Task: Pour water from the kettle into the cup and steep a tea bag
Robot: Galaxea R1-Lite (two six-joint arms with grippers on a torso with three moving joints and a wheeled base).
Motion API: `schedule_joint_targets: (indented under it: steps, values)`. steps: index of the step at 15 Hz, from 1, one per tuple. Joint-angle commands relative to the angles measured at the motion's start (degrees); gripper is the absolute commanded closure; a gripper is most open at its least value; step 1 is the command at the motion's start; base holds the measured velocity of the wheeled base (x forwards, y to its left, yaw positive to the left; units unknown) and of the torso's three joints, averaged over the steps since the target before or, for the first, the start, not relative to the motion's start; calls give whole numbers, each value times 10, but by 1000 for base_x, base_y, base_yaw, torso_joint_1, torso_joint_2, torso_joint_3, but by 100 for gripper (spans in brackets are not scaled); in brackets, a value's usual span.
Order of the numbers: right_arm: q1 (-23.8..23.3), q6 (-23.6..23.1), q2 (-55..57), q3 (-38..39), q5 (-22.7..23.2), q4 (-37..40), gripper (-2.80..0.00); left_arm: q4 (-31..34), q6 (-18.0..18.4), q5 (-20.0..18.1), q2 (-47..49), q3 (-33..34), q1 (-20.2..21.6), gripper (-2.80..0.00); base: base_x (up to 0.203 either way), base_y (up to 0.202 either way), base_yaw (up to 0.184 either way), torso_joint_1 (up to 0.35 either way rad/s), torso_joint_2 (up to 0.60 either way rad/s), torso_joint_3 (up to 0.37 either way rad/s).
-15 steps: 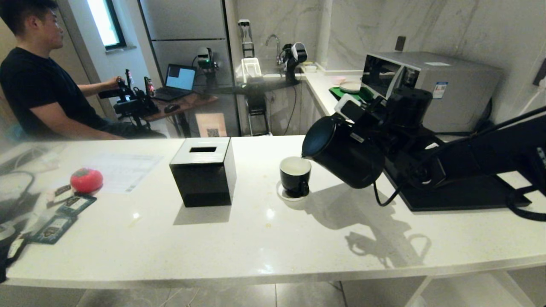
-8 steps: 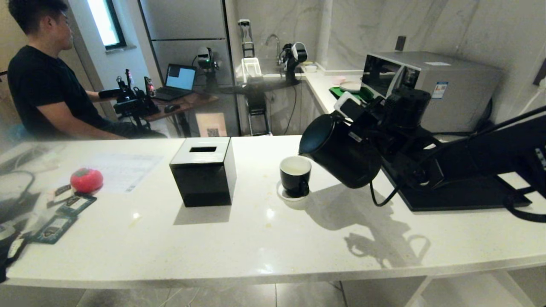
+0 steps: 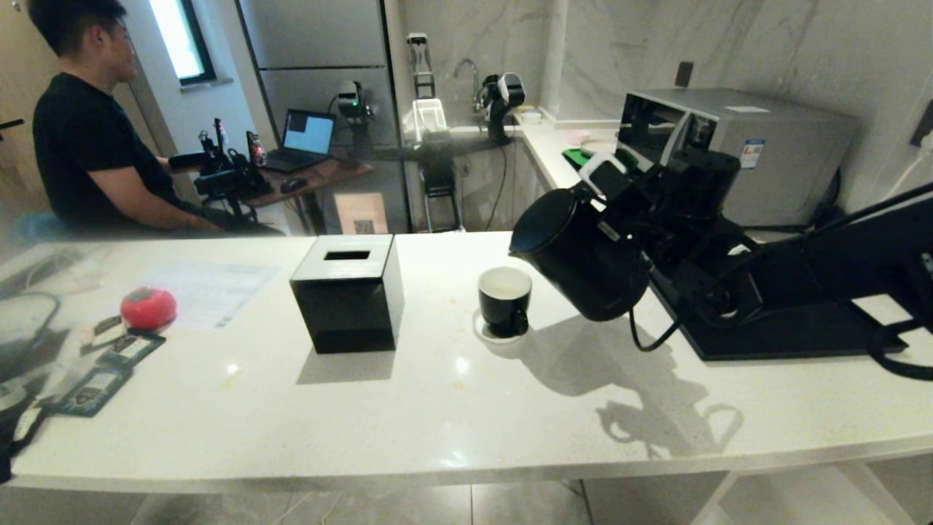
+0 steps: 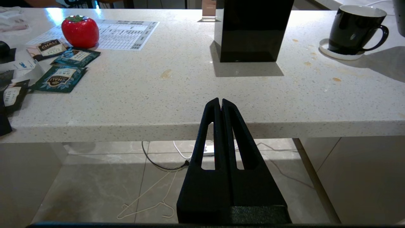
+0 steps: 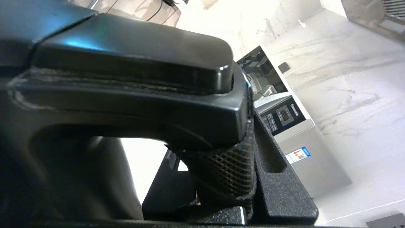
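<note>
While the right gripper (image 5: pixel 227 177) keeps its jaws clamped on the handle of the kettle (image 3: pixel 583 259), the kettle hangs tilted above the worktop (image 3: pixel 437 408), its spout pointing toward the cup (image 3: pixel 504 300) and lying just above the rim, about over the middle of the opening. The cup stands upright on a small white coaster (image 3: pixel 490 334), its handle facing the near edge, and the pale inside suggests some water is already in it, though how much cannot be told. No stream shows between spout and cup. The left gripper (image 4: pixel 220 106) hangs low in front of the worktop edge, jaws pressed together and holding nothing. The tea bag itself is not to be made out; only flat teal sachets (image 4: pixel 61 77) lie at the far left near a red tomato-shaped object (image 3: pixel 148 307), with a black tissue box (image 3: pixel 348 300) between them and the cup. The risk from here, as I judge it, is spilling: if the kettle tips further and the spout drifts off-centre, water would run down the outside of the cup onto the worktop. The trailing cable (image 3: pixel 649 339) under the kettle could also drag. A slip of the handle in the jaws would swing the heavy kettle into the cup.
</note>
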Motion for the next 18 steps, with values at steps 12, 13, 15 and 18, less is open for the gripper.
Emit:
schedule_joint_targets:
  steps: [12,13,15,18]
  values:
    - [-9,64,-66,53,-46,1,0,0,0,0,0,0,-1,0,0,0,0,0,0,0]
    - [-12,70,-75,62,-47,3,0,0,0,0,0,0,0,0,0,0,0,0,0,0]
    - [-20,77,-96,82,-47,2,0,0,0,0,0,0,0,0,0,0,0,0,0,0]
    - [-37,100,-121,103,-47,6,0,0,0,0,0,0,-1,0,0,0,0,0,0,0]
